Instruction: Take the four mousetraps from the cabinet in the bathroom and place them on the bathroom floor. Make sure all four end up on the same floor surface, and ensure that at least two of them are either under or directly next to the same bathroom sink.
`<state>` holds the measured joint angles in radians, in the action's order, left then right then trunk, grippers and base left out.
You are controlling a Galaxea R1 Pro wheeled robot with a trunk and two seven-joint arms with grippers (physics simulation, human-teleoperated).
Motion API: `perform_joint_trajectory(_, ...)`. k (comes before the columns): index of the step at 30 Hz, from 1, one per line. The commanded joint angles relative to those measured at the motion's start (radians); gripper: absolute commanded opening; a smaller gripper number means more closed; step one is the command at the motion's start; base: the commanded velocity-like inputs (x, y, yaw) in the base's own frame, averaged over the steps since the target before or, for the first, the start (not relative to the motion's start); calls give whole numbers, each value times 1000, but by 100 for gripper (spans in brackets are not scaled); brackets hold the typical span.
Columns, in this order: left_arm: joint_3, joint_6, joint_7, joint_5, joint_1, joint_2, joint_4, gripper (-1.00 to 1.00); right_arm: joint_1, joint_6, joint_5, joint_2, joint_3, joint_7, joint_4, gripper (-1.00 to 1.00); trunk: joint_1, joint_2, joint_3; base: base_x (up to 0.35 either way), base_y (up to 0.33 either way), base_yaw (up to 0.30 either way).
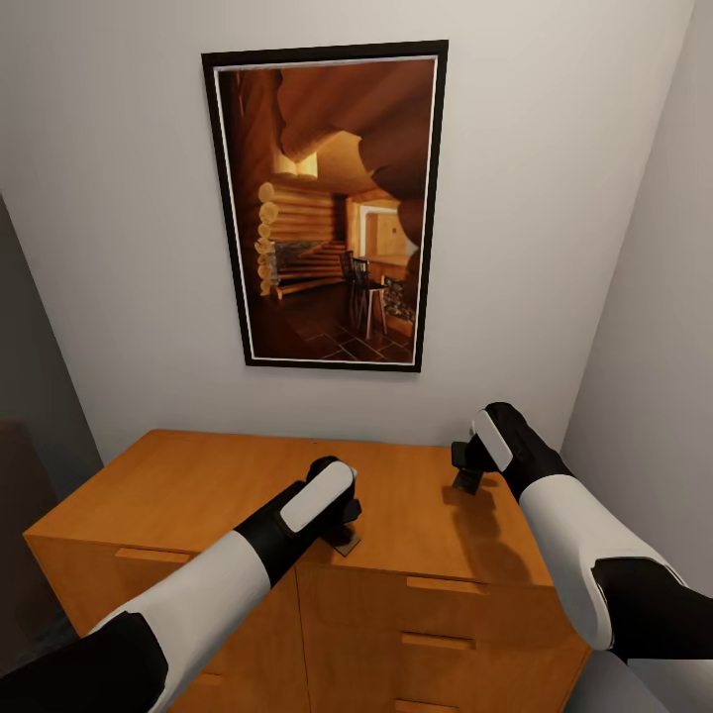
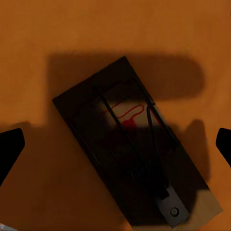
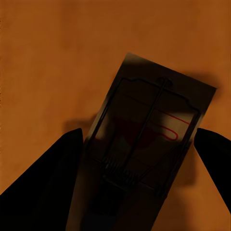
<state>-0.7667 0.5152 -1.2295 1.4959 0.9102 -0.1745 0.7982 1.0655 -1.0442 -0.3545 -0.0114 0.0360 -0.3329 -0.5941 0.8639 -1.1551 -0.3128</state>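
The orange-brown cabinet [image 1: 198, 485] stands against the wall, and both grippers hover low over its top. My left gripper [image 1: 345, 530] is open, fingers spread wide. Below it a mousetrap [image 2: 130, 139] lies flat in shadow on the wood, its corner visible under the gripper [image 1: 348, 544] in the head view. My right gripper [image 1: 465, 475] is further back and to the right. In the right wrist view its dark fingers [image 3: 57, 168] press both long sides of a second mousetrap [image 3: 149, 120], which rests on the cabinet top [image 3: 48, 48]. The bathroom floor and sink are out of view.
A large framed picture [image 1: 327, 208] of a log cabin hangs on the wall behind the cabinet. A grey wall [image 1: 654, 347] closes in on the right. Drawer fronts with bar handles [image 1: 441, 586] face me below the top.
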Motion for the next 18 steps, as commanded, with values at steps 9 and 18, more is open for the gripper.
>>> perform_joint_trajectory(9,-9,8,-5,7,1,0,-35,100,1,-3,-11,-1,4,-9,-1,-100,0,-1,-1,0,0,0)
perform_joint_trajectory(18,-10,4,-4,7,1,0,-60,100,1,-3,-11,-2,4,-8,-1,-100,0,-1,-1,0,0,0)
